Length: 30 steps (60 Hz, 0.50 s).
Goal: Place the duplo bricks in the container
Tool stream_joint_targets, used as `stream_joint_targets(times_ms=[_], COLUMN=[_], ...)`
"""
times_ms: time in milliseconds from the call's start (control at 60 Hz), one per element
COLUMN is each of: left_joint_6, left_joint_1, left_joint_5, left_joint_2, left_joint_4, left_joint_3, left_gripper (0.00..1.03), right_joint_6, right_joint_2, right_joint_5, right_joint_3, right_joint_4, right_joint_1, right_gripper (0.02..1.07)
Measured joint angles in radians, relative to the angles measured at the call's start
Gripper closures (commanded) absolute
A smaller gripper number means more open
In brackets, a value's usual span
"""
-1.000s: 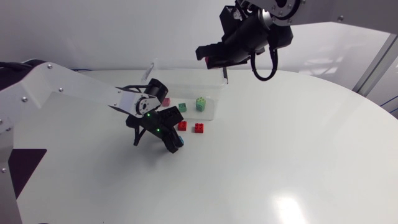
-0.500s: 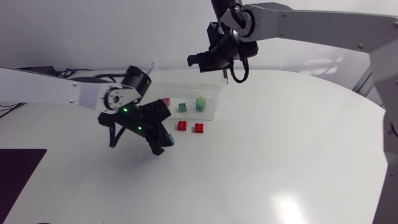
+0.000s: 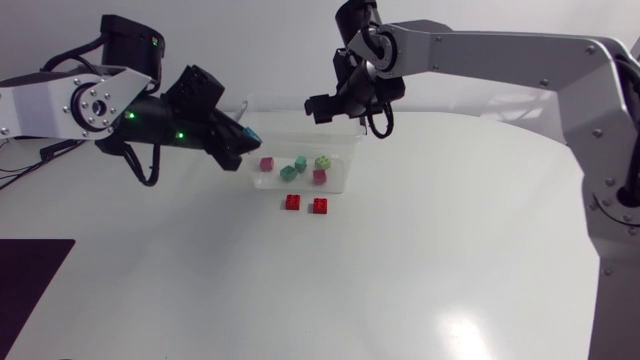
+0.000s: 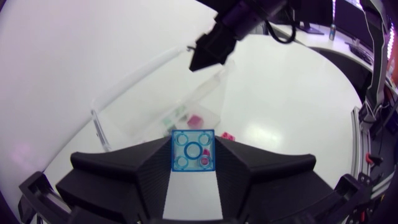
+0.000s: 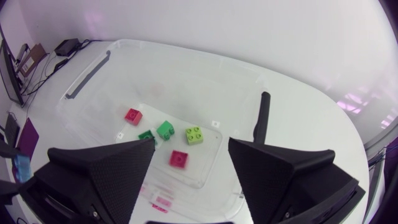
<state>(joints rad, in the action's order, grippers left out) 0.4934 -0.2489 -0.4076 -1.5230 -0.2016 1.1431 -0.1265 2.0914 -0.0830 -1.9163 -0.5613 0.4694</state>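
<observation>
Left gripper [image 4: 193, 148] clamped, right [image 5: 191, 144] seemingly spread

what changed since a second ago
The left tool lifted the blue brick from the table and carried it up to one end of the box. The right tool edged left above the box, where a second pink brick now shows. The two red bricks stayed put.

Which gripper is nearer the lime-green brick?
Right. The right gripper hangs over the container, almost above the lime-green brick; the left gripper, holding a blue brick, is beside the container's end.
</observation>
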Motion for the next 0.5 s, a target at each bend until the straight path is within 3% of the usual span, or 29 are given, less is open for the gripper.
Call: stream_joint_targets(times_ms=[167, 350, 500], left_joint_6=[-0.120, -0.217, -0.259], left_joint_1=[0.000, 0.000, -0.001], left_joint_5=[-0.002, 0.064, 0.111], left_joint_2=[-0.068, -0.196, -0.298], left_joint_4=[0.136, 0.246, 0.290], left_joint_3=[0.083, 0.189, 0.244], left_gripper=[0.94, 0.92, 0.84], right_joint_6=[0.000, 0.000, -0.001], right_joint_2=[-0.151, -0.332, -0.383], right_joint_5=[-0.019, -0.020, -0.020], right_joint_3=[0.167, 0.362, 0.483], right_joint_4=[0.043, 0.072, 0.072], right_joint_1=[0.009, 0.062, 0.107], right_gripper=[0.10, 0.10, 0.10])
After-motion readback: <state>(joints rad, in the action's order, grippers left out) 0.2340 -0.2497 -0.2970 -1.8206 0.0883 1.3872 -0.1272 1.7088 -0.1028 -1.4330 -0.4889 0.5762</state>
